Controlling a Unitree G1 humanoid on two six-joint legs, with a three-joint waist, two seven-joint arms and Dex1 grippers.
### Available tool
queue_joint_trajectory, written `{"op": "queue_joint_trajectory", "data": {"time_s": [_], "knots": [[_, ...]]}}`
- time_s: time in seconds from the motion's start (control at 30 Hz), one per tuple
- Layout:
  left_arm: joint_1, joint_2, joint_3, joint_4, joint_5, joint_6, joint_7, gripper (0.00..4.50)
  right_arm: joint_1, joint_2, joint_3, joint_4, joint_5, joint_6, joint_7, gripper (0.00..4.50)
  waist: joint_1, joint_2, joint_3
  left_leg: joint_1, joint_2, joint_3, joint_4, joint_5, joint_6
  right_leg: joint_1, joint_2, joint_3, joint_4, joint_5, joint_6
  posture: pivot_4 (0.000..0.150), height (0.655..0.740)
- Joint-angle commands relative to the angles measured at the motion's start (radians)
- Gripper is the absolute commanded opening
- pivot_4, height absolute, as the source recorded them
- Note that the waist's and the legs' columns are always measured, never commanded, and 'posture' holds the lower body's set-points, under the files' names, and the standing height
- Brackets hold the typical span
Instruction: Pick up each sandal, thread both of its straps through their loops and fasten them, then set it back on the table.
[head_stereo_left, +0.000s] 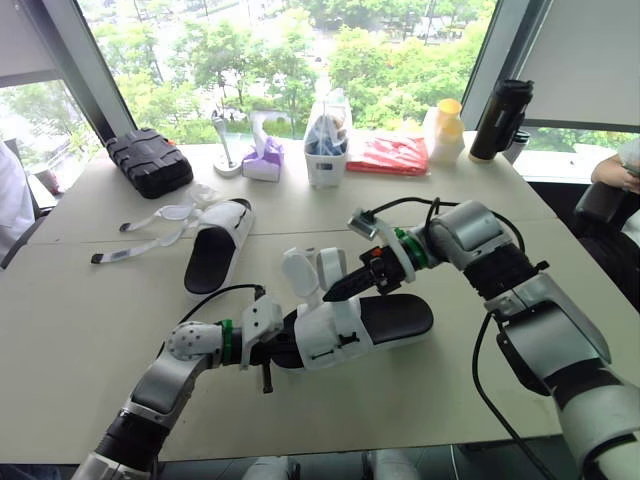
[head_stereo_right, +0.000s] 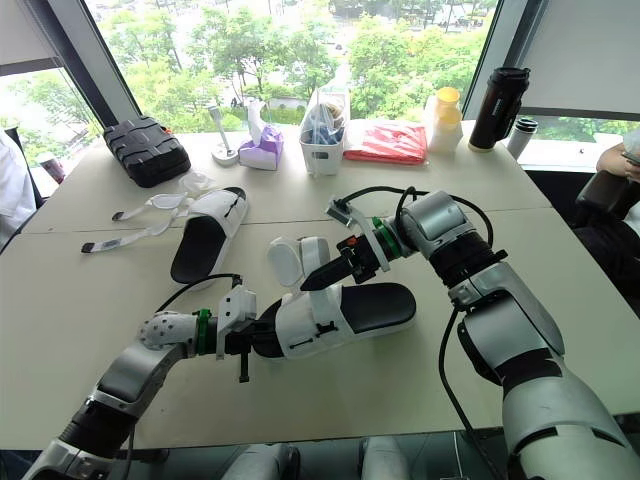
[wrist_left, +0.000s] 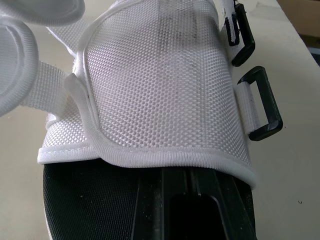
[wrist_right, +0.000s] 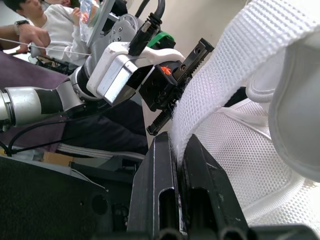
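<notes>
Right wrist view told it best: the right gripper (wrist_right: 177, 150) was pressed together on a white strap (wrist_right: 240, 55), the webbing nipped flat between the two black fingers. That strap stood up off the far side of the sandal (head_stereo_left: 390, 318), with its twin flap just beside it. The left gripper (head_stereo_left: 268, 350) sat at the sandal's toe end, tucked in under the mesh upper. Clamped or merely resting? I couldn't tell. The sandal lay toward the near edge of the desk (head_stereo_left: 420, 430), about midway along it.

So, threading time, by my reckoning, and first strap at that. Both black loops (wrist_left: 260, 105) on the near flank of the upper hung empty.

Next, I'd say, the strap end needed carrying over the upper and down to a loop, tip leading, while the left arm kept the shoe from sliding.

The second sandal (head_stereo_left: 215, 250) waited farther back toward the left edge, straps undone.
</notes>
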Motion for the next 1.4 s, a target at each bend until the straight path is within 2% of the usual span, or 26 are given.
{"op": "queue_joint_trajectory", "data": {"time_s": [0.03,0.47,0.63,0.97,1.2,1.4], "knots": [[0.033,-0.001,-0.07,0.021,0.043,0.018,-0.003,0.0,0.002,-0.002,0.015,-0.022,-0.016,-0.018,0.02,0.04,0.0,0.0,0.0,0.0,0.0,0.0,0.0,0.0,0.0,0.0,0.0,0.0,0.0,0.0,0.0,0.15,0.74],[0.039,-0.002,-0.077,0.006,0.043,0.026,0.002,0.0,0.018,0.056,-0.017,0.091,-0.107,-0.133,-0.023,0.04,0.0,0.0,0.0,0.0,0.0,0.0,-0.001,0.0,0.0,0.0,0.0,0.0,0.0,0.0,0.0,0.15,0.74],[0.041,0.001,-0.075,0.005,0.043,0.025,0.001,0.0,0.03,0.046,-0.007,0.075,-0.123,-0.143,0.0,0.04,-0.001,0.0,0.0,0.0,0.0,0.0,-0.001,0.0,0.0,0.0,0.0,0.0,0.0,0.0,0.0,0.15,0.74],[0.039,0.001,-0.076,0.001,0.042,0.029,0.004,0.0,0.112,-0.019,-0.009,-0.197,-0.073,-0.069,0.008,0.04,0.0,0.0,0.0,0.0,0.0,0.0,-0.001,0.0,0.0,-0.001,0.0,0.0,0.0,0.0,0.0,0.15,0.74],[0.035,0.002,-0.075,0.004,0.04,0.03,0.004,0.0,0.214,-0.073,-0.027,-0.37,-0.063,-0.092,-0.027,0.04,0.002,0.0,0.0,-0.001,0.0,0.0,-0.001,0.0,0.0,-0.001,0.0,0.0,-0.001,0.0,0.0,0.15,0.74],[0.031,0.0,-0.079,0.01,0.041,0.028,0.003,0.0,0.284,-0.112,-0.025,-0.466,-0.04,-0.079,-0.06,0.04,0.002,0.0,0.0,-0.001,0.0,0.0,-0.001,0.0,0.0,0.0,0.0,0.0,-0.001,0.0,0.0,0.15,0.74]]}}
